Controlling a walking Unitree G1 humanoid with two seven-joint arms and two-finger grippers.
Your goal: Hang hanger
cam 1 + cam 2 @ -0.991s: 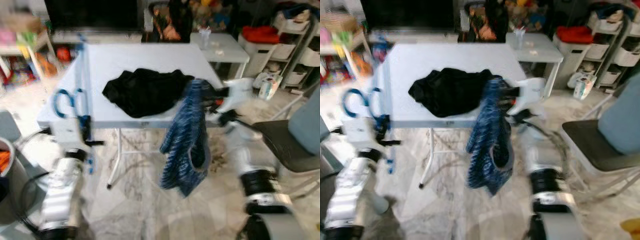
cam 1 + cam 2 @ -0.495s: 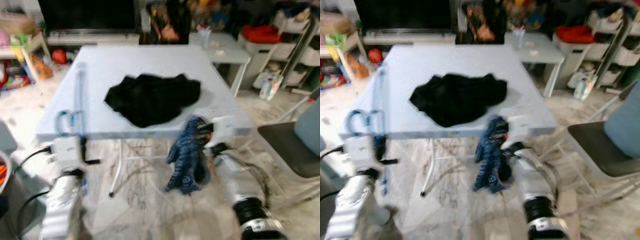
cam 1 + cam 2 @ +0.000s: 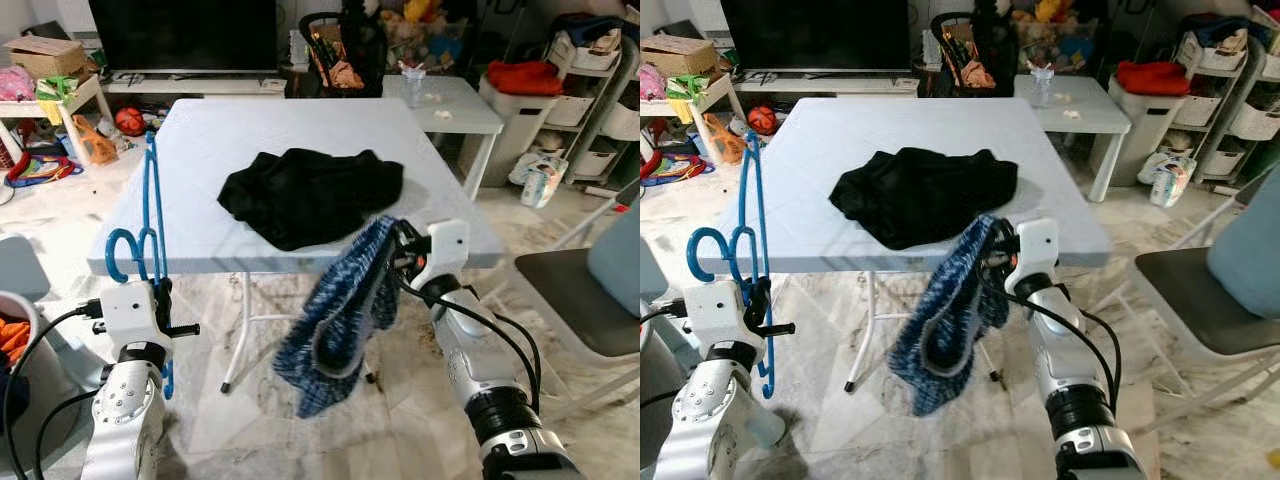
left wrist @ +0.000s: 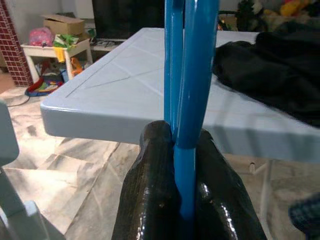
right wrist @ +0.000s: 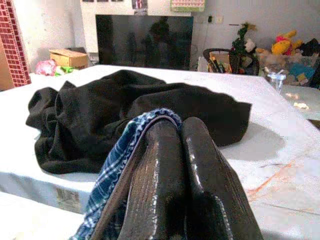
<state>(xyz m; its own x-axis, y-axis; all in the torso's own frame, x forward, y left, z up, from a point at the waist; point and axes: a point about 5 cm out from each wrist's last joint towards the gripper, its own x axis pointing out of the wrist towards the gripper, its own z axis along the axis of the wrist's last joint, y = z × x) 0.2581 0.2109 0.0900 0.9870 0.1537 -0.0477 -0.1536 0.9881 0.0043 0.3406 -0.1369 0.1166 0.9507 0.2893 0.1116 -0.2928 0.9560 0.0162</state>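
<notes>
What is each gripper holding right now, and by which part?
Left gripper clamps the blue plastic hanger just below its hook. Right gripper pinches the blue plaid cloth at its upper edge.

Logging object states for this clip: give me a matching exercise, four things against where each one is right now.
Things:
1. hanger
2. blue garment
3. black garment
4. red item

Places:
A. lying on the table
B. on a bin at the far right
C. pinched upright in the left end effector
D. dangling off the table's front edge from the right end effector

Pairs: 1-C, 2-D, 3-A, 4-B
</notes>
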